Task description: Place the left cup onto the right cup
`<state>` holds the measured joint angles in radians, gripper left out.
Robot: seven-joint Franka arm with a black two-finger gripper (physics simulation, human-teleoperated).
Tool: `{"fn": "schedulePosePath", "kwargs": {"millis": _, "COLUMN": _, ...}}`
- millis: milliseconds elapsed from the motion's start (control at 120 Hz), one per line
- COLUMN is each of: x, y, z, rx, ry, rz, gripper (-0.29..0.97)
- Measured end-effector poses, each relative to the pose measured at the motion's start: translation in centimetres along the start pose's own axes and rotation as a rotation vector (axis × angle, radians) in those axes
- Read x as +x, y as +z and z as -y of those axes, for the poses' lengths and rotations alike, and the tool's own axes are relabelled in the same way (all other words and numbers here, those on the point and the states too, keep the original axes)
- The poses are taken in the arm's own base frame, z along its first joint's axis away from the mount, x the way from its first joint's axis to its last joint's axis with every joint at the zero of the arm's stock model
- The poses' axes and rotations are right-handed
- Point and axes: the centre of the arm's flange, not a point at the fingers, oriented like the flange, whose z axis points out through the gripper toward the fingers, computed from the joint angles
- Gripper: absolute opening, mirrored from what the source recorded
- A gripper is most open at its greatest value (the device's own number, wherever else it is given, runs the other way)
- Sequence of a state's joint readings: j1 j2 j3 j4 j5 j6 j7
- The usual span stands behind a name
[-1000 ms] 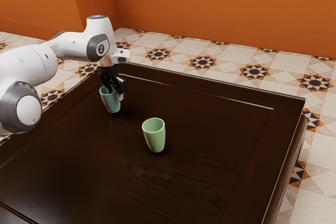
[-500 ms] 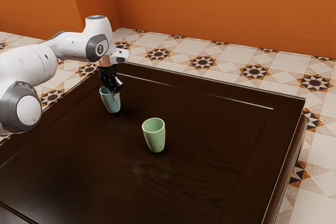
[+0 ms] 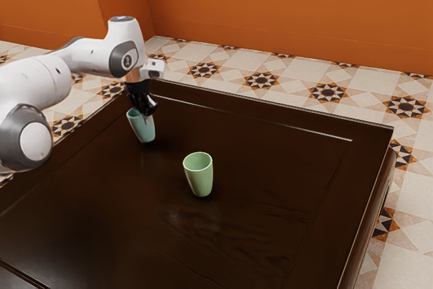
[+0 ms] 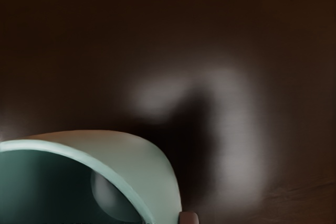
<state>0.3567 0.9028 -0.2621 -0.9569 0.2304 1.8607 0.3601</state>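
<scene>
Item: teal left cup (image 3: 141,128), rim pinched by the closed end effector (image 3: 145,111), newly raised slightly off the table (image 3: 270,187), well apart from the green right cup (image 3: 198,174); lift begun, carry pending.

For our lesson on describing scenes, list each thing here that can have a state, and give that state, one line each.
Teal tapered cup: gripped at its rim, slightly tilted, mouth up.
Black two-finger end effector: shut on the teal tapered cup's rim.
Light green tapered cup: upright, mouth up, standing free on the dark wooden table.
</scene>
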Motion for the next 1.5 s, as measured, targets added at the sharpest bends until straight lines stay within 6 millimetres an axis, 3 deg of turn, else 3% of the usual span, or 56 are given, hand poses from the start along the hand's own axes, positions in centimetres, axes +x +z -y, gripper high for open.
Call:
{"fn": "schedulePosePath", "kwargs": {"millis": 150, "x": 0.2, "y": -3.4, "z": -1.2, "rx": 0.02, "ry": 0.014, "rz": -0.029, "gripper": -0.1}}
{"fn": "schedulePosePath", "kwargs": {"millis": 267, "x": -0.2, "y": -5.8, "z": -3.7, "rx": 0.026, "ry": 0.042, "rz": -0.028, "gripper": -0.1}}
{"fn": "schedulePosePath", "kwargs": {"millis": 525, "x": -2.1, "y": -12.5, "z": -14.6, "rx": 0.05, "ry": 0.148, "rz": -0.023, "gripper": -0.1}}
{"fn": "schedulePosePath", "kwargs": {"millis": 733, "x": -4.9, "y": -15.9, "z": -24.1, "rx": 0.071, "ry": 0.23, "rz": -0.026, "gripper": -0.1}}
{"fn": "schedulePosePath", "kwargs": {"millis": 892, "x": -5.6, "y": -16.1, "z": -28.6, "rx": 0.08, "ry": 0.26, "rz": -0.031, "gripper": -0.1}}
{"fn": "schedulePosePath", "kwargs": {"millis": 1058, "x": -5.5, "y": -15.0, "z": -31.9, "rx": 0.083, "ry": 0.273, "rz": -0.027, "gripper": -0.1}}
{"fn": "schedulePosePath", "kwargs": {"millis": 1275, "x": -6.4, "y": -13.1, "z": -33.9, "rx": 0.083, "ry": 0.252, "rz": 0.006, "gripper": -0.1}}
{"fn": "schedulePosePath", "kwargs": {"millis": 1500, "x": -7.2, "y": -12.2, "z": -34.2, "rx": 0.085, "ry": 0.208, "rz": 0.025, "gripper": -0.1}}
